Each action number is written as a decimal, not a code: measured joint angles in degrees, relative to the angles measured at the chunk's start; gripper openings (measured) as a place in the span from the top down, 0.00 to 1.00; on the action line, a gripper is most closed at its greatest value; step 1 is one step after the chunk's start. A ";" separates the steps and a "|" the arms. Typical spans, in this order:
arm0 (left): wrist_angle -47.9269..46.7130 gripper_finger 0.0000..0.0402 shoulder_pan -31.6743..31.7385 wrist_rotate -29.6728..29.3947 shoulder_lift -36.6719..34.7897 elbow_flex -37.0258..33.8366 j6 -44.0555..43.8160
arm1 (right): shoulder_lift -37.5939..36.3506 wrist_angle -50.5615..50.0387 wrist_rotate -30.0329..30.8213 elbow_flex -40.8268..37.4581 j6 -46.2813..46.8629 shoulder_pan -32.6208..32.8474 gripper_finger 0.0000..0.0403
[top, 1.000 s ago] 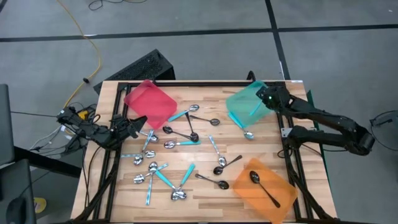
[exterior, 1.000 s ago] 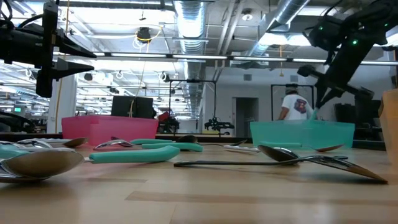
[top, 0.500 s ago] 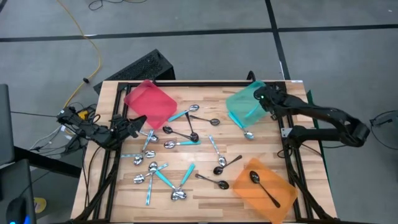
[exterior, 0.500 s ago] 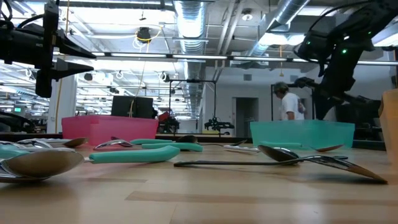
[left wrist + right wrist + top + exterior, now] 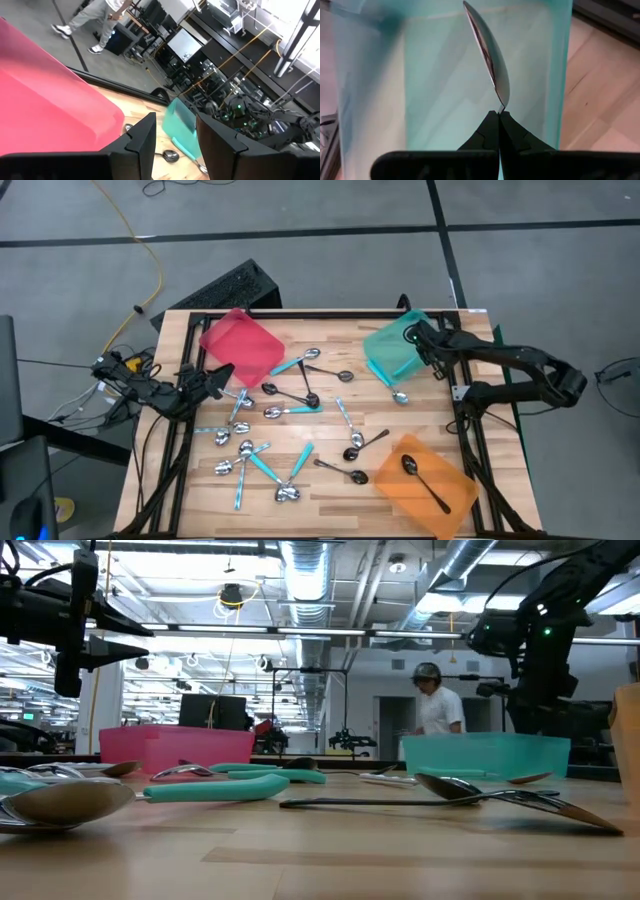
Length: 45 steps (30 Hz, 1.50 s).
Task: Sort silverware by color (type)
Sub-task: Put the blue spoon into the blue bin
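My right gripper (image 5: 498, 117) hangs over the teal tray (image 5: 392, 348) at the table's far right, shut on a silver-bowled spoon (image 5: 487, 55); the spoon's handle is hidden. My left gripper (image 5: 222, 376) waits level at the table's left edge beside the red tray (image 5: 240, 345), open, with nothing between its fingers (image 5: 142, 142). Several spoons lie loose on the table's middle (image 5: 290, 405): all silver, teal-handled and black. One teal-handled spoon (image 5: 393, 388) lies just near of the teal tray. A black spoon (image 5: 425, 482) lies in the orange tray (image 5: 450, 505). My right gripper pinches the spoon at the narrow neck (image 5: 500, 106) just below its bowl, between the two fingertips. The fingers slant down from the table's right side. The bowl sticks out beyond them, seen edge-on, lifted clear above the teal tray's floor.
The orange tray sits at the near right corner, the red tray at the far left. Black rails run along the table's edges (image 5: 470, 440). A person (image 5: 435, 705) walks in the room behind the table.
My right gripper has sunk toward the teal tray, rolling its wrist, with the spoon still in its fingers. The person in the background has walked to the left.
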 joint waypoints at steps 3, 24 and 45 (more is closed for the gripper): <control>-0.12 0.69 0.00 -0.25 0.00 -0.01 -0.01 | 0.60 0.08 -0.55 0.01 0.12 -0.44 0.96; -0.60 0.69 0.00 -2.80 -0.02 -0.02 -0.02 | 2.96 -0.62 -1.18 0.04 -1.89 -4.02 0.96; -0.63 0.69 0.00 -2.83 -0.02 -0.02 0.97 | 2.96 -1.01 -1.99 0.04 -8.16 -5.14 0.94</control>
